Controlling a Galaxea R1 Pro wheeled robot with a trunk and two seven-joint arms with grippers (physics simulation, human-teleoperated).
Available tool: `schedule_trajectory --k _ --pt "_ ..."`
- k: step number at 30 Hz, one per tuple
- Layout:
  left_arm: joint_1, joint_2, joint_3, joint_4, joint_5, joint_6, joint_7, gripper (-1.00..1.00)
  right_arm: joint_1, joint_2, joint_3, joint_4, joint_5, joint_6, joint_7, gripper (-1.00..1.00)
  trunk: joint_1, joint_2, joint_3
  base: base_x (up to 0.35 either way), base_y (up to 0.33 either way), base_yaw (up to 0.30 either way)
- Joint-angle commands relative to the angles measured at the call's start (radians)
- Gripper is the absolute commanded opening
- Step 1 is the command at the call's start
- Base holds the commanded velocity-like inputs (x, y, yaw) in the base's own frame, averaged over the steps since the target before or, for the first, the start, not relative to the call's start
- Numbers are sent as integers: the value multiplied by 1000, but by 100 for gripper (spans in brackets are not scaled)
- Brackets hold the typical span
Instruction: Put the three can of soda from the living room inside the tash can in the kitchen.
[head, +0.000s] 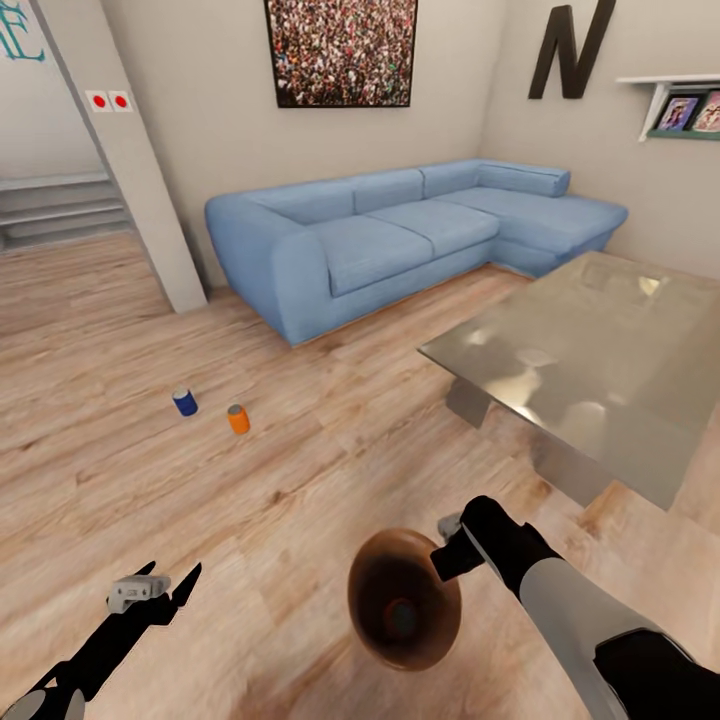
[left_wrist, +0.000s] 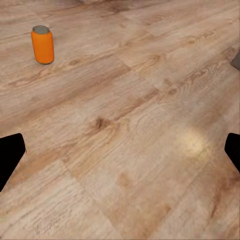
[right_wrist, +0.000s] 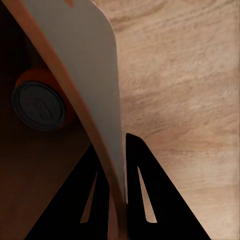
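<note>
Down on the living room floor, ahead and to my left: orange can and blue can, both upright, near each other but apart, well short of the blue sofa.

Right gripper is pinched on the rim of the trash can, one finger inside the wall, one outside. I'm carrying the bin with me, low in front of the base. Right wrist view shows an orange can already lying in the bottom, dark end toward the camera. So I judge one in, two to go.

Left gripper is empty, fingers spread wide; both tips sit at the edges of the left wrist view with bare wood floor between them.

Key relation: both loose cans lie forward of the left gripper, slightly to its right, and the left arm is clearly nearer than the right. The orange one is the closer of the two and shows in the left wrist view, off to one side of the finger line, not between the fingers. Long axis is vertical, so I'd want a side grasp across the body.

Glass coffee table is off right, clear of that path.
</note>
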Motion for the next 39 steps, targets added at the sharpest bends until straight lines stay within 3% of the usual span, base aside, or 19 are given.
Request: schedule_trajectory --k 1,39 --pt "0 0 0 0 0 0 0 100 0 0 -2 0 -23 5 6 -100 0 0 0 311 142 18" --pt "0 0 0 0 0 -1 0 100 0 1 -2 -2 -23 5 6 -100 0 0 0 309 169 1"
